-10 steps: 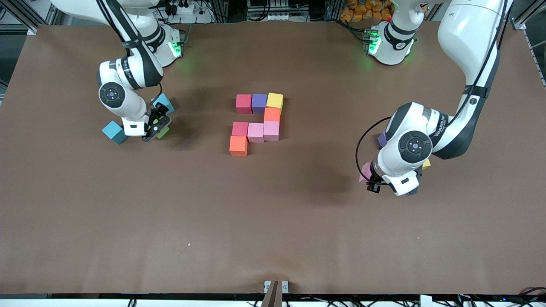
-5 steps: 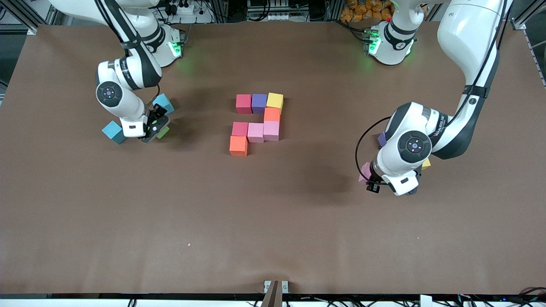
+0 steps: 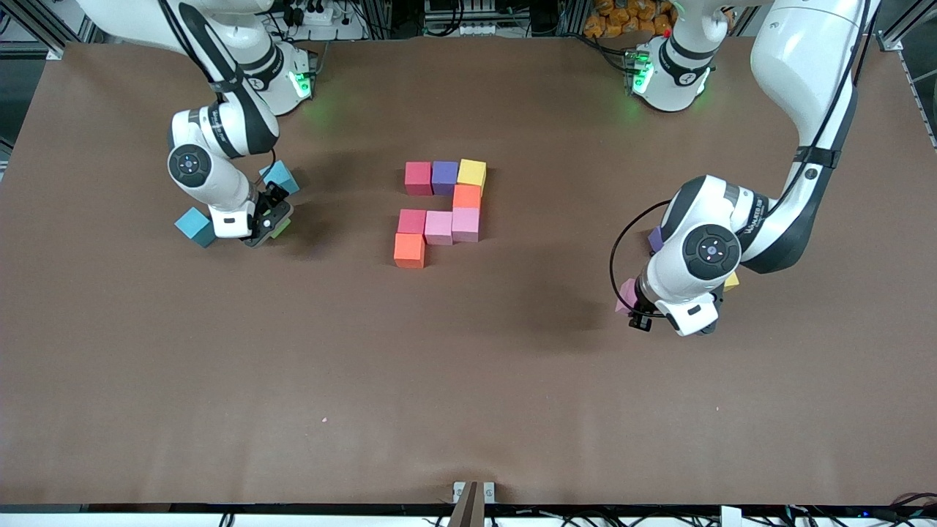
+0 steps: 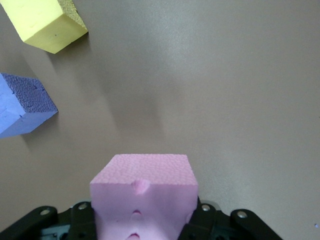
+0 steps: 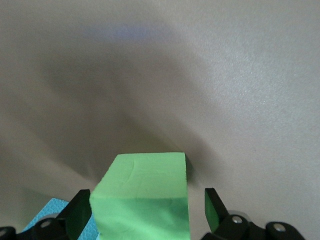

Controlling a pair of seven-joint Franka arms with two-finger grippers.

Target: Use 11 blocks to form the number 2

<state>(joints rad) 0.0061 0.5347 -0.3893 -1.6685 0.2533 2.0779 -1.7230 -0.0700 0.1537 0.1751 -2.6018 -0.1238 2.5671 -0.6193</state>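
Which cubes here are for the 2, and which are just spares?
Job:
- eight-block figure mid-table
- pink block, held in the left gripper
- green block, between the open right gripper fingers
- loose yellow block

Spare:
- light-blue cubes, both by the right arm
- violet cube, beside the yellow block

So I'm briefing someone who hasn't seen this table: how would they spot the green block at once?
Start at the right arm's end of the table, where two light-blue cubes sit. The green block lies between them, under the right end effector, whose open fingers flank it. It is the only green cube in view; its neighbours are blue.
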